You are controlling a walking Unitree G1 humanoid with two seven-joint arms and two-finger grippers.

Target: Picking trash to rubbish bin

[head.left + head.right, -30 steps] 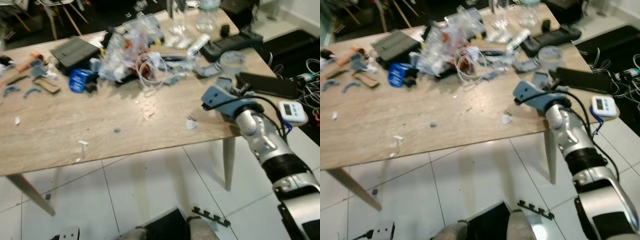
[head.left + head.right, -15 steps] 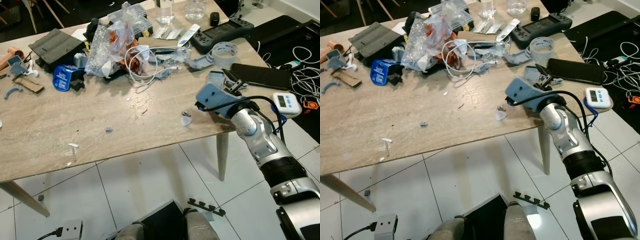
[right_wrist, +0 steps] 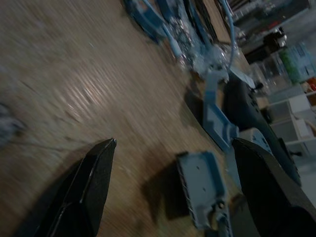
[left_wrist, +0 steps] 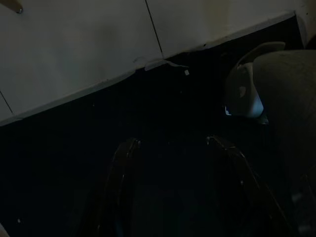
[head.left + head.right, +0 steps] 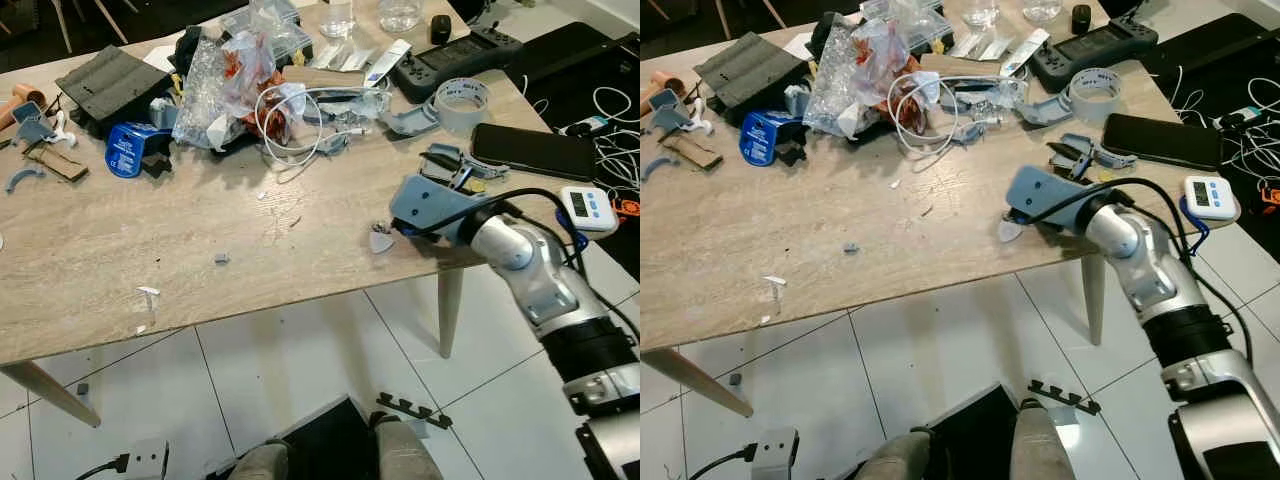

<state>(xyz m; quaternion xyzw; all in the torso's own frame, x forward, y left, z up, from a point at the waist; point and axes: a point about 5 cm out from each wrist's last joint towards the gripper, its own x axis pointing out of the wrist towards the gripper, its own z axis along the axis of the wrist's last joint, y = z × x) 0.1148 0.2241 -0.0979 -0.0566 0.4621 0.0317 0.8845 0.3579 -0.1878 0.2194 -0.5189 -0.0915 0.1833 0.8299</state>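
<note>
A small white paper scrap (image 5: 381, 240) lies on the wooden table (image 5: 120, 250) near its front right edge. Just right of the scrap, low over the tabletop, is the blue wrist housing (image 5: 430, 205) of my right arm. In the right wrist view my right gripper (image 3: 173, 143) is open, its black fingers (image 3: 94, 177) spread over bare wood with grey-blue plastic parts (image 3: 202, 185) ahead. A heap of crumpled clear plastic bags (image 5: 235, 80) and white cable sits at the table's back. My left gripper (image 4: 173, 148) hangs open over dark floor.
A tape roll (image 5: 462, 97), black phone (image 5: 535, 152), white timer (image 5: 588, 207) and game controller (image 5: 455, 62) crowd the table's right end. A blue tub (image 5: 128, 150) stands at left. Tiny bits (image 5: 148, 291) dot the front. Cables (image 5: 612, 105) lie on the floor at right.
The camera has shifted closer over the table. My right arm has moved a little level over the tabletop beside the white scrap.
</note>
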